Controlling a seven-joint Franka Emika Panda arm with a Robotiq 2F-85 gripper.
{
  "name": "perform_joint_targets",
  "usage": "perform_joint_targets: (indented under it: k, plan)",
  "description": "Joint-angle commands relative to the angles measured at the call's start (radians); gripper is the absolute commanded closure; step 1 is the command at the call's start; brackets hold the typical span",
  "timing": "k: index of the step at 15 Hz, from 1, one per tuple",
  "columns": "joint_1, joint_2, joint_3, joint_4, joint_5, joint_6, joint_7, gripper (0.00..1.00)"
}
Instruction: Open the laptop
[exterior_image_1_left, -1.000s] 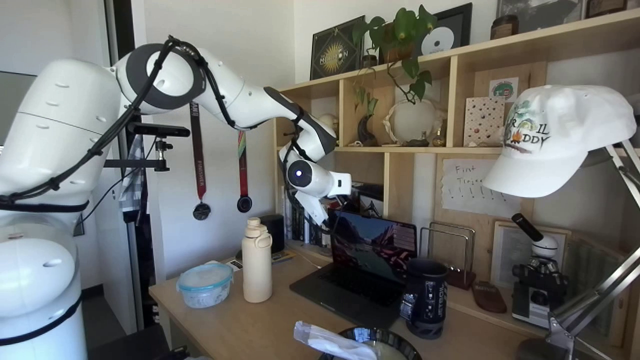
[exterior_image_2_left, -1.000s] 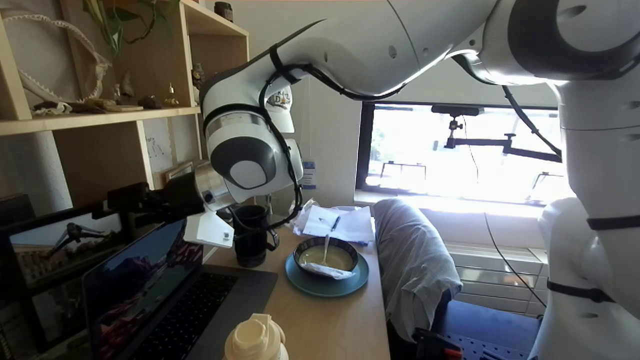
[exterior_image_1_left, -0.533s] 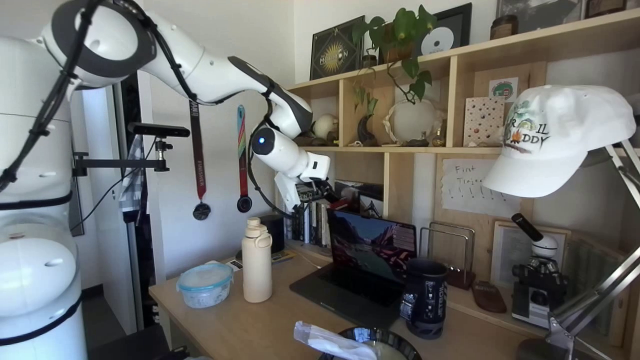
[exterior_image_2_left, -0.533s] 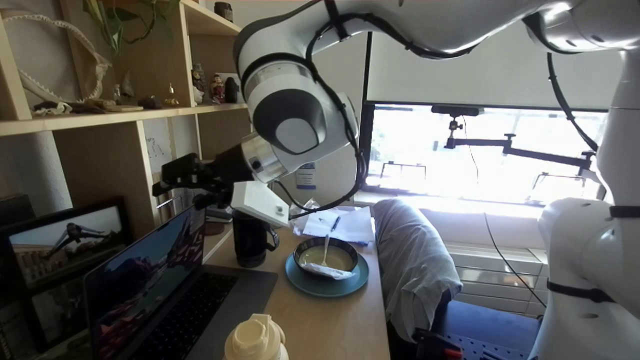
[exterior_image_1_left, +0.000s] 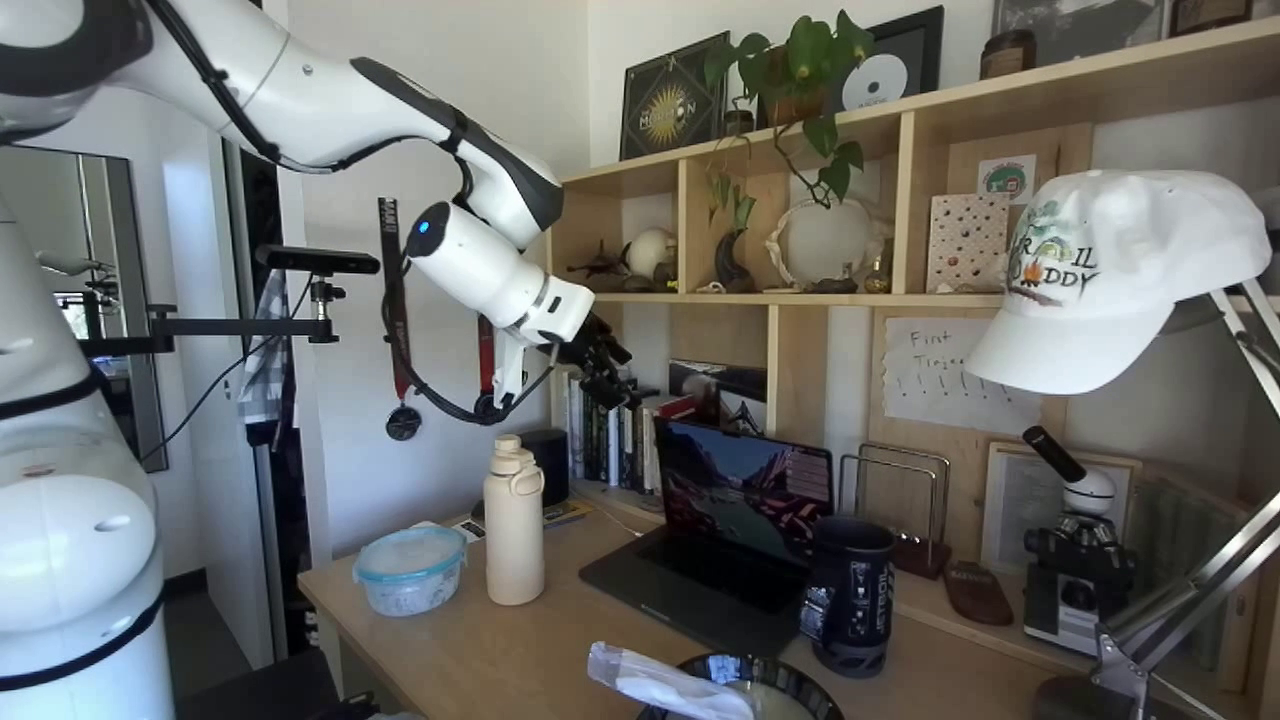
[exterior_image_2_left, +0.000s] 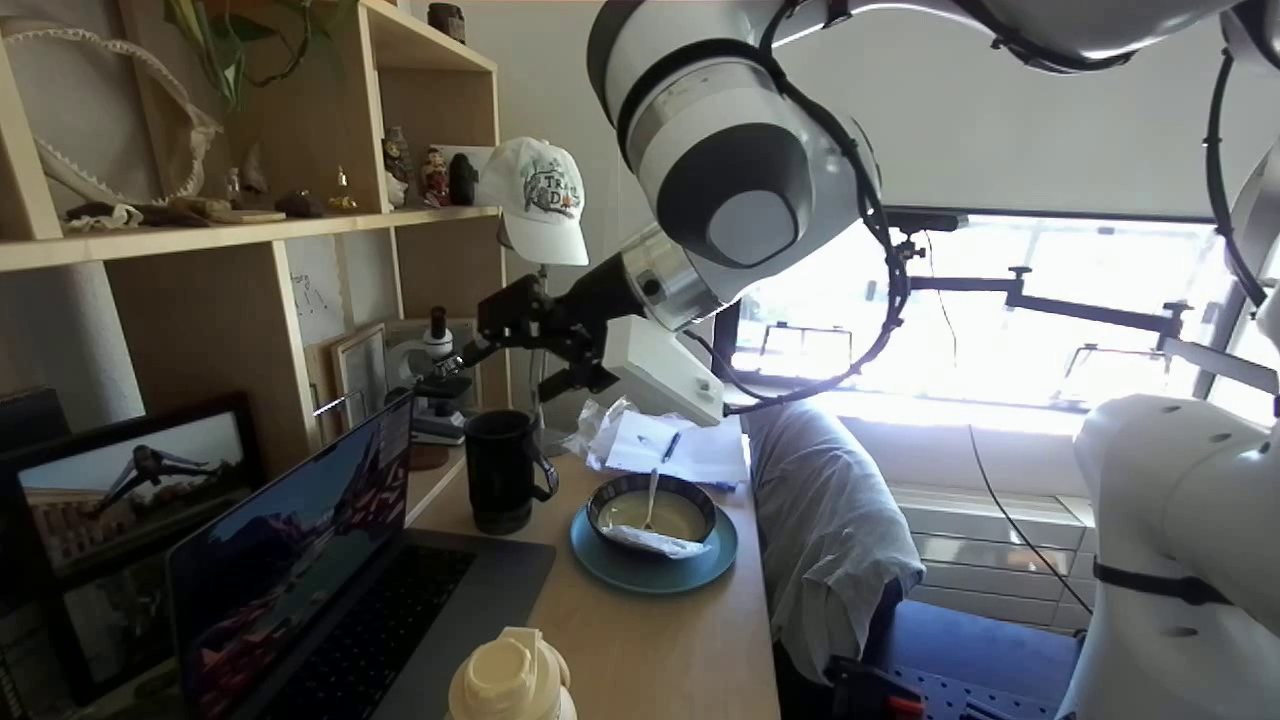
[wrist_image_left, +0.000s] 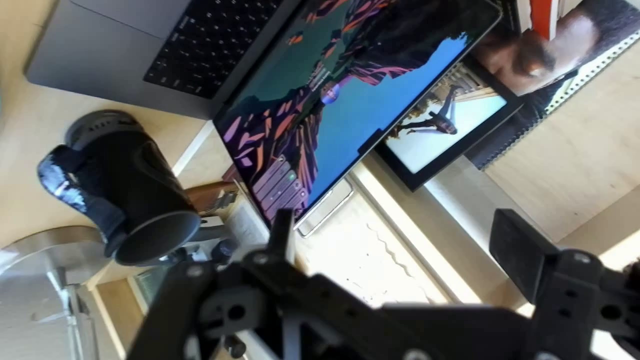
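The laptop (exterior_image_1_left: 745, 490) stands on the desk with its lid raised and its screen lit. Its dark keyboard base lies flat in both exterior views (exterior_image_2_left: 300, 550). In the wrist view the laptop (wrist_image_left: 310, 95) fills the upper left and middle, with screen and part of the keyboard showing. My gripper (exterior_image_1_left: 622, 378) is above the screen's top edge and apart from it. In an exterior view the gripper (exterior_image_2_left: 515, 365) hangs in the air between the laptop and the robot. In the wrist view the gripper's fingers (wrist_image_left: 395, 222) are wide apart with nothing between them.
A black mug (exterior_image_1_left: 852, 595) stands close beside the laptop. A cream bottle (exterior_image_1_left: 514, 530) and a lidded container (exterior_image_1_left: 410, 570) stand on its other side. A bowl (exterior_image_2_left: 652, 510) on a blue plate sits in front. Shelving (exterior_image_1_left: 790, 298) and a framed photo (exterior_image_2_left: 140, 480) are behind.
My gripper has drawn back and up from the laptop's screen top toward the robot and tilted downward. The laptop lid looks unchanged.
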Motion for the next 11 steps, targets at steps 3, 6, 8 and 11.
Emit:
perform_joint_targets:
  k: [3,6,8,11]
  plan:
    - [0.111,-0.094,-0.089,-0.082,0.09,0.082,-0.016,0.0]
    - [0.111,-0.066,-0.094,-0.074,0.067,0.052,-0.002,0.0]
    - [0.127,-0.066,-0.106,-0.08,0.067,0.052,-0.002,0.0]
    - [0.129,-0.066,-0.107,-0.08,0.067,0.052,-0.002,0.0]
